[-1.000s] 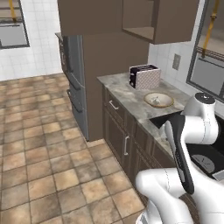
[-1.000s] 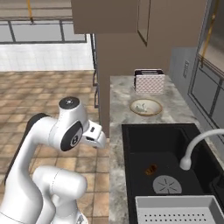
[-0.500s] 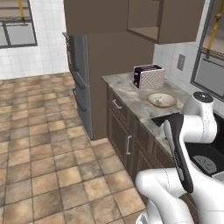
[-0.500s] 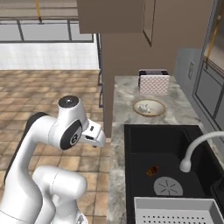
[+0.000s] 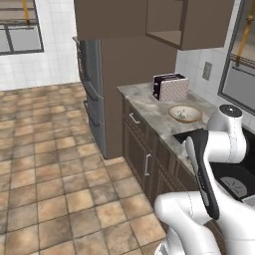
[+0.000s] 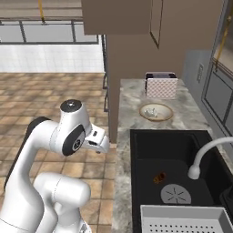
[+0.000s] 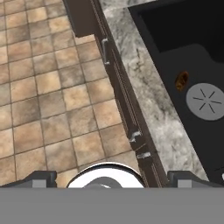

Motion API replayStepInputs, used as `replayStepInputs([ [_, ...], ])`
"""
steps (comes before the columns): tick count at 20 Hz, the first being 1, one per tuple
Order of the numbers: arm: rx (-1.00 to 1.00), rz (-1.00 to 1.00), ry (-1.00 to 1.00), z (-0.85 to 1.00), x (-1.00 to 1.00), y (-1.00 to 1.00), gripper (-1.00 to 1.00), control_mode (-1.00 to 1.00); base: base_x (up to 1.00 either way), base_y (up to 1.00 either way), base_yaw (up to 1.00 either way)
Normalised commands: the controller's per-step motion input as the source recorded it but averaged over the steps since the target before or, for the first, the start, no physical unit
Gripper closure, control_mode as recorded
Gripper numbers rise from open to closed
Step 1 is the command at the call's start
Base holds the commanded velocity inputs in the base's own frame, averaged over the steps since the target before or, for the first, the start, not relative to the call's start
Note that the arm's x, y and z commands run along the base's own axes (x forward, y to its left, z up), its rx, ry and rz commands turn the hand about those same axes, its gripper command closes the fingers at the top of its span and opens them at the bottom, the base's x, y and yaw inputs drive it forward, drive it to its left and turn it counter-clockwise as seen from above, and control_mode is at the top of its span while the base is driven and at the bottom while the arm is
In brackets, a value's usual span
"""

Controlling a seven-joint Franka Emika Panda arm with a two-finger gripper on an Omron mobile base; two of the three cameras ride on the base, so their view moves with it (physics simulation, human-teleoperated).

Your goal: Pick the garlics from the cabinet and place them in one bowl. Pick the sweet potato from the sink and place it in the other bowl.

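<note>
Sweet potato [image 6: 159, 178], a small faint brownish lump, lies in the sink [image 6: 150, 150] just beside the round drain [image 6: 175, 195], grey tray [image 6: 182, 218] cut off nearer, tan bowl [image 6: 156, 112] with indistinct garlics and toaster [image 6: 161, 85] beyond on the counter [image 6: 132, 98]; gripper [image 7: 112, 179] fingers wide open, empty.

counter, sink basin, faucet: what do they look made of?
Counter: looks like polished stone, granite or marble; mottled grey-beige veining with a soft sheen.
Sink: matte black, possibly composite or coated metal; flat dark walls with no glare, a grey round drain in the floor.
Faucet: appears to be brushed or polished metal; pale silver curved tube with a light highlight.
All rendered, so finishes are approximate.
</note>
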Motion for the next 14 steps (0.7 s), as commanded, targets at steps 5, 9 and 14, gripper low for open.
replayStepInputs([
  [5, 0.0, 0.0, 0.0, 0.0, 0.0, 0.0, -1.0, -1.0, 0.0, 0.0, 0.0],
  [9, 0.08, 0.0, -0.02, -0.08, 0.13, -0.59, -1.0, -1.0, 0.0, 0.0, 0.0],
  [14, 0.19, 0.03, 0.04, -0.01, 0.22, -1.0, -1.0, -1.0, 0.0, 0.0, 0.0],
])
